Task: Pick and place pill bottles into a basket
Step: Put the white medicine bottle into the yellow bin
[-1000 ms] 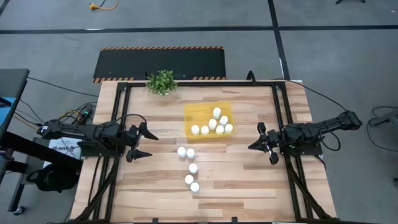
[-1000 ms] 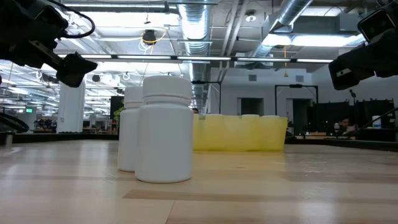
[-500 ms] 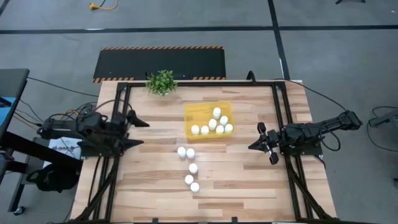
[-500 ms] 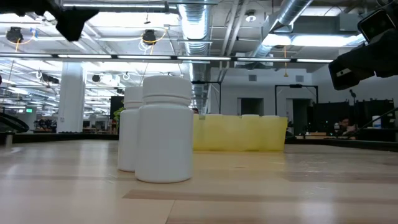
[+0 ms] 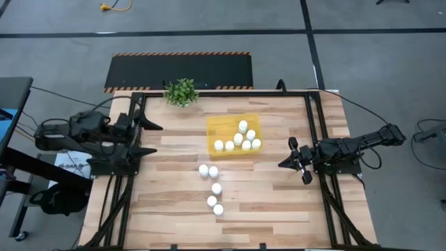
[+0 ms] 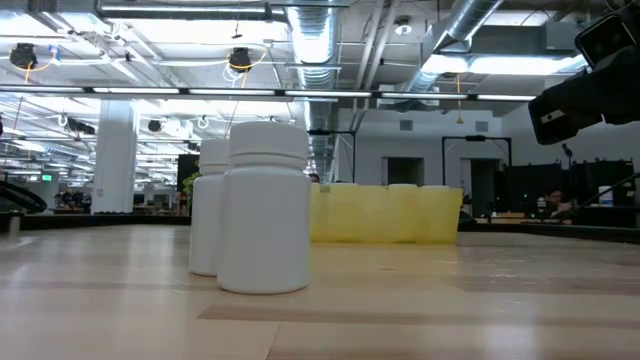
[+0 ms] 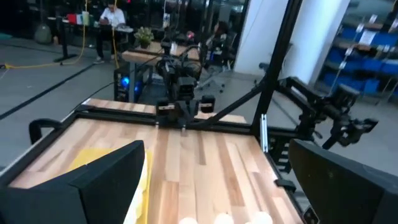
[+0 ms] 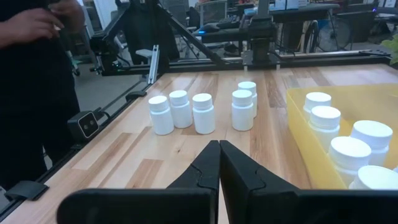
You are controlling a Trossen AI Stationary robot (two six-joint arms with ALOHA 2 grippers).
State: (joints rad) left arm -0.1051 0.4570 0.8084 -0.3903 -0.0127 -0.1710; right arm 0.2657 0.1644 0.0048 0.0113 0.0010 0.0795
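From above we saw seven pill bottles (image 5: 237, 139), smooth white cylinders with round caps, in the yellow translucent basket (image 5: 223, 125), five more loose on the wood-plank tabletop (image 5: 265, 202). The left gripper (image 5: 148, 139) sat at the left edge, fingers wide. Through the right wrist view, the right gripper (image 8: 218, 163) was pinched closed, empty.

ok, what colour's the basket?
Translucent yellow basket, clearest in the high view.
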